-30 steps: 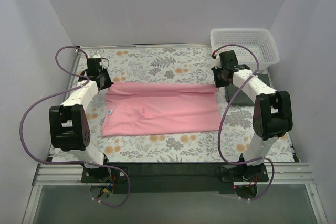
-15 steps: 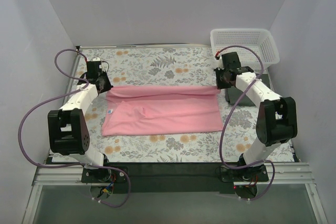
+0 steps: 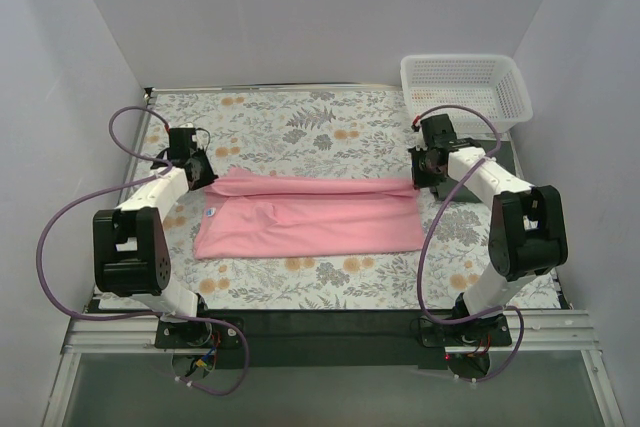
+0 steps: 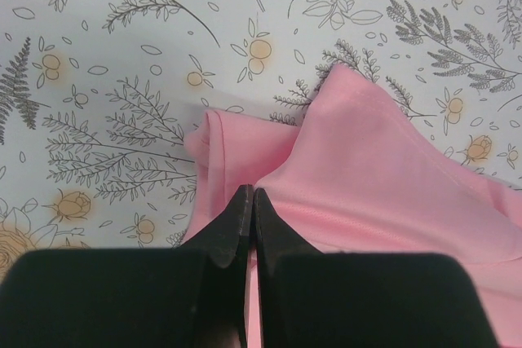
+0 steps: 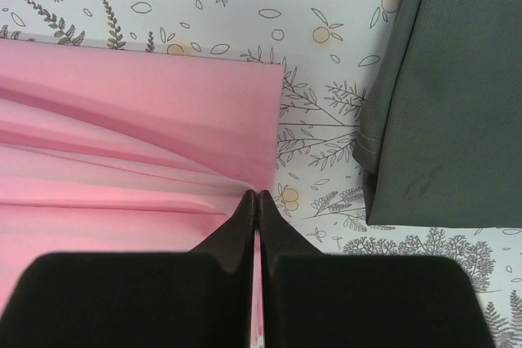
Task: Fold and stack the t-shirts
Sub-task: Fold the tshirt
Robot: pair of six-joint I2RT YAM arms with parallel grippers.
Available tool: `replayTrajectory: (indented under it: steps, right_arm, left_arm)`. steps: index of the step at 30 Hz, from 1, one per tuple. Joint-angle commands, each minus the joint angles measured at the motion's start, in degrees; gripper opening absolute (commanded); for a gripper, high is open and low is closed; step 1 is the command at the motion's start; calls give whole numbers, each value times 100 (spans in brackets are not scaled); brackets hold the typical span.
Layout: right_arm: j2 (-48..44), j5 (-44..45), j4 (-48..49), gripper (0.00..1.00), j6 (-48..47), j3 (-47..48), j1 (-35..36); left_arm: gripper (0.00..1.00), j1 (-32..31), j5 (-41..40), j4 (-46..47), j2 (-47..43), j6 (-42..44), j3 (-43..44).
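Observation:
The pink t-shirt (image 3: 310,212) lies spread across the middle of the table, its far edge lifted and drawn toward me in a fold. My left gripper (image 3: 203,173) is shut on the shirt's far left corner; in the left wrist view (image 4: 251,195) cloth (image 4: 367,177) bunches at the tips. My right gripper (image 3: 415,179) is shut on the far right corner; in the right wrist view (image 5: 255,196) pink cloth (image 5: 122,169) stretches left from the tips. The dark green folded t-shirt (image 5: 457,95) lies just right of my right gripper, mostly hidden by the arm in the top view.
A white mesh basket (image 3: 466,87) stands at the far right corner. The floral table cloth (image 3: 300,122) covers the table. Purple cables loop beside both arms. Grey walls close in the left, back and right sides.
Both grippers have pulled the shirt's far edge nearer and lower, narrowing the pink cloth into a fold. Both arms have moved toward me.

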Motion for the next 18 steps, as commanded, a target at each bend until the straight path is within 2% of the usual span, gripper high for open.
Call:
replayTrajectory:
  steps: [1, 9, 18]
  right_arm:
    - [-109, 29, -51, 1, 178, -94, -62]
    - [-241, 56, -122, 1, 160, 55, -53]
    - [-153, -24, -166, 1, 204, -181, -53]
  left_arm:
    - [0, 28, -67, 131, -151, -96, -134]
    - [0, 28, -146, 175, -204, -87, -169]
    - [0, 28, -76, 237, -222, -315, -433]
